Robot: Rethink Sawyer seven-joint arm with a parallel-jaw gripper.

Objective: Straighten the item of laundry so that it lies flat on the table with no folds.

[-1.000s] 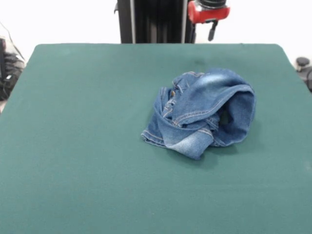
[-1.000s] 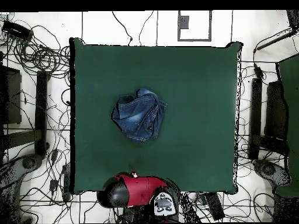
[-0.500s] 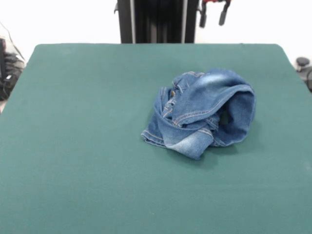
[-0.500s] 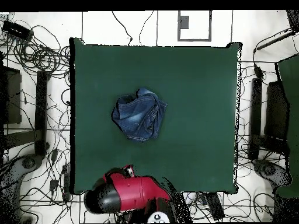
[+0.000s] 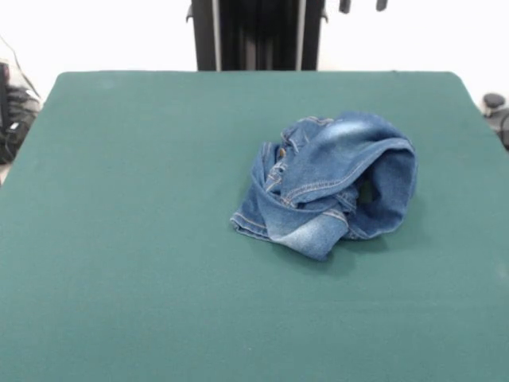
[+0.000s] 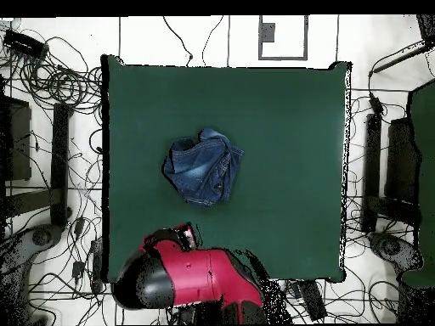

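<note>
The blue denim jeans (image 5: 326, 183) lie crumpled in a heap on the dark green table (image 5: 143, 199), right of centre in the front view. One leg hem folds out at the front and a pale faded patch shows on top. In the overhead view the jeans (image 6: 202, 167) sit left of the table's (image 6: 289, 127) centre. My gripper (image 5: 363, 5) shows only its two dark fingertips at the top edge, set apart and empty, high above and behind the jeans. The red and black arm (image 6: 191, 276) hangs over the table's bottom edge in the overhead view.
The robot's black pedestal (image 5: 254, 36) stands behind the table's far edge. Cables and black equipment (image 6: 51, 153) lie on the floor around the table. Wide bare green cloth surrounds the jeans on all sides.
The gripper has risen in the front view until only its tips show. In the overhead view the arm has swung leftward at the table's bottom edge. The jeans have not moved.
</note>
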